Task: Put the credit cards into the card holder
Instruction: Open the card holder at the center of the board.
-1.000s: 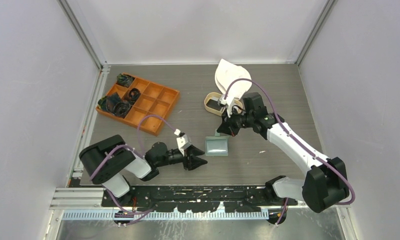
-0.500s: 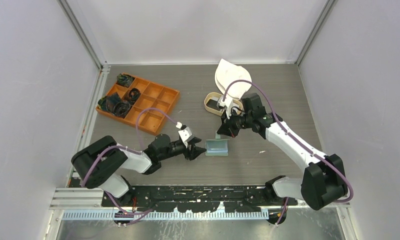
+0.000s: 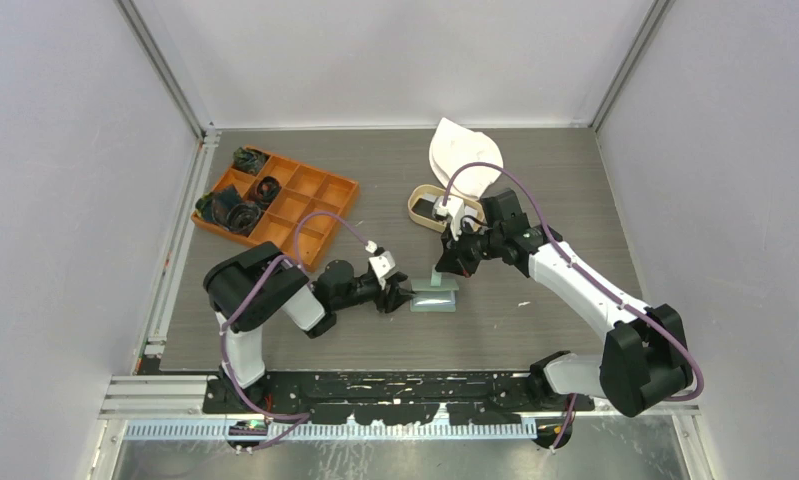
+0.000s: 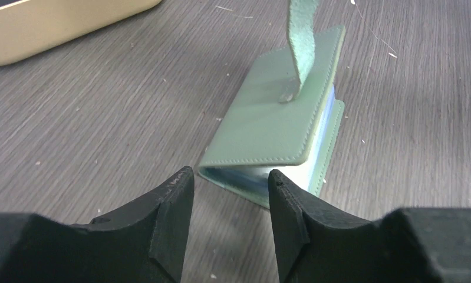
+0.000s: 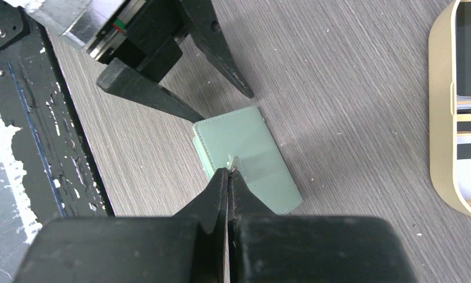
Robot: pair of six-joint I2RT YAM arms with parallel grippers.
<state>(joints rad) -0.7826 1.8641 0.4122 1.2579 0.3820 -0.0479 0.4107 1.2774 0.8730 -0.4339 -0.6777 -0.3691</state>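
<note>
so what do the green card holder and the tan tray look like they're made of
Card holder: probably leather or faux leather in a matte sage green. It has a stitched seam along the edges and a soft strap bending upward.
Tray: hard and smooth, with a satin tan finish and a rounded rim. It could be plastic or coated metal; the look leaves that open.

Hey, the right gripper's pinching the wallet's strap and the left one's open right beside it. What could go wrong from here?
1. The right gripper holds only the thin strap. It could slip free, or pulling might drag the whole wallet across the table rather than open it.
2. The open left gripper sits at the wallet's corner, not around it. Closing there may nudge it away instead of pinning the lower cover.
</note>
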